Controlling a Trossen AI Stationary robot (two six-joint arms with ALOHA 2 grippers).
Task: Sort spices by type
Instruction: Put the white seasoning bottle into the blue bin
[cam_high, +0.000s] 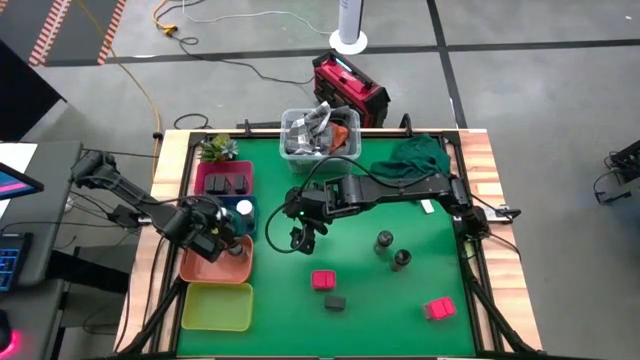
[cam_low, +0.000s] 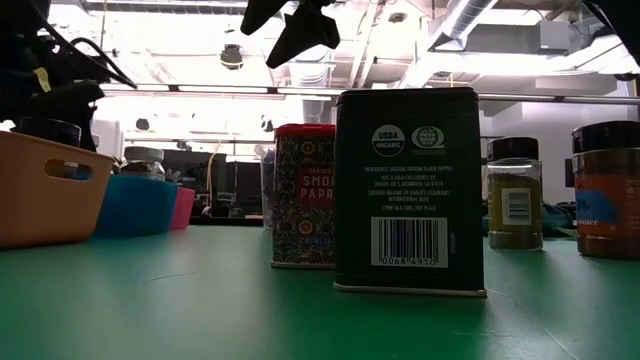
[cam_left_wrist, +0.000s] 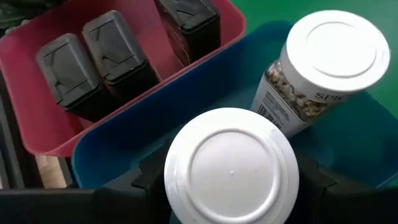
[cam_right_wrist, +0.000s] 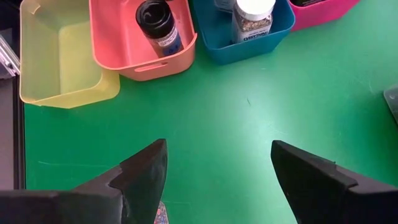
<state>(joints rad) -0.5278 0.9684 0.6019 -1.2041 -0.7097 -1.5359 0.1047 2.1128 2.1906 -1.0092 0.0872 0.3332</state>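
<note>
Left gripper (cam_left_wrist: 230, 186) pinches a white-topped jar (cam_left_wrist: 231, 167) over the blue tray (cam_left_wrist: 155, 124); right gripper (cam_right_wrist: 217, 168) hangs spread.

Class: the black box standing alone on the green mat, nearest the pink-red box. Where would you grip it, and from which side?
Grip the black box across its narrow flat faces near the top, coming straight down. It stands upright with clear mat around it.

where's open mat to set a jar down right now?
Free: the mat between the yellow tray and the red box, and the stretch right of the two dark jars. Crowded: the tray column at left, where the left pincer holds a white-topped jar over the blue tray.
</note>
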